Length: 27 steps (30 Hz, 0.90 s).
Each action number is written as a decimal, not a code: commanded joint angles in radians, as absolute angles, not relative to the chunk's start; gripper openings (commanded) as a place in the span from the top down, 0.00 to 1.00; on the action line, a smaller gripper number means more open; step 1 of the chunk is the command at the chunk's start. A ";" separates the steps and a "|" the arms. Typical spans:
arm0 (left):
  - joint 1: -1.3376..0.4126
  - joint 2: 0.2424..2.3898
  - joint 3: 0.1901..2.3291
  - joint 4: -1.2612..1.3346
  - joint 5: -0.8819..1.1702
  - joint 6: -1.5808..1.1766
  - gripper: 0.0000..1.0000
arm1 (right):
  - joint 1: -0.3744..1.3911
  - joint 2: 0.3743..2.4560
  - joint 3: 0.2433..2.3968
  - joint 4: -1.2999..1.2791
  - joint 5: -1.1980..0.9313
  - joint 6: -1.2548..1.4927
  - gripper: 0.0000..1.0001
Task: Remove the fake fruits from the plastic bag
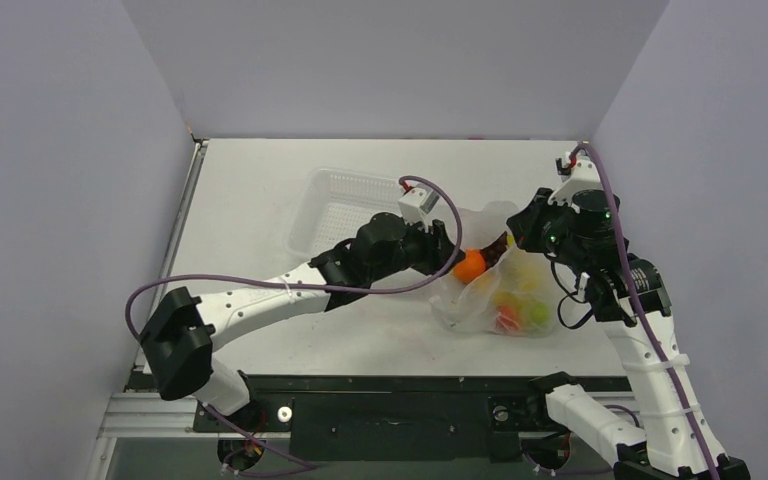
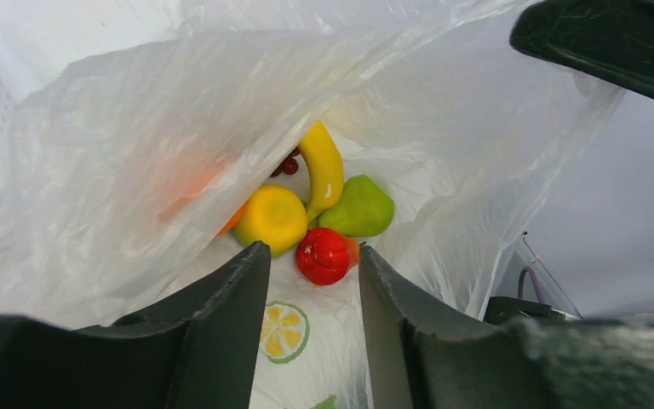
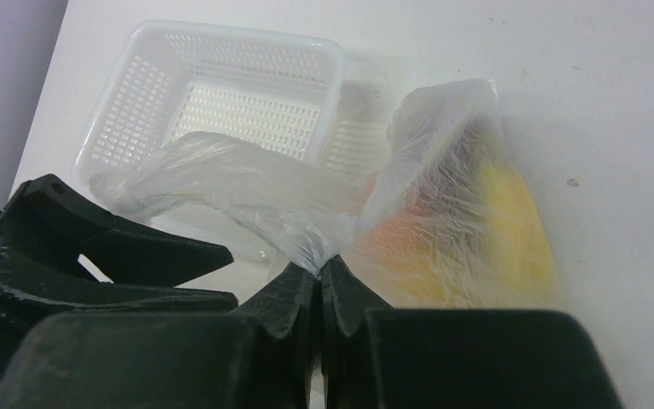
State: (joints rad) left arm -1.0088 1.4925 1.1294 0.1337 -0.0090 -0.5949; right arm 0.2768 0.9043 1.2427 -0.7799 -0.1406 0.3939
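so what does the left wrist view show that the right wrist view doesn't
Only the left wrist looks into the clear crinkly plastic bag: a yellow plastic banana, green plastic pear, round yellow fruit and small red fruit, sharp between the open fingers of the left gripper. Only the right wrist shows the right gripper shut on a twisted edge of that bag, the fruits mere blurred colours through it. Both show the bag itself.

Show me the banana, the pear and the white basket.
banana (image 2: 325, 169), left wrist view, middle of its curve.
pear (image 2: 358, 209), left wrist view, its green belly.
white basket (image 3: 124, 121), right wrist view, left perforated wall.
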 commanded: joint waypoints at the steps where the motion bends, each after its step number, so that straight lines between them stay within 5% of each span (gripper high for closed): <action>1: -1.039 1.595 1.223 0.144 0.013 -0.544 0.64 | 0.282 0.888 1.246 -0.715 -0.122 0.405 1.00; 18: -1.104 1.982 1.397 0.332 0.087 -0.626 0.66 | 0.282 0.823 1.220 -0.712 -0.124 0.437 1.00; 27: -1.108 2.090 1.418 0.302 0.180 -0.619 0.59 | 0.281 0.794 1.195 -0.728 -0.094 0.420 1.00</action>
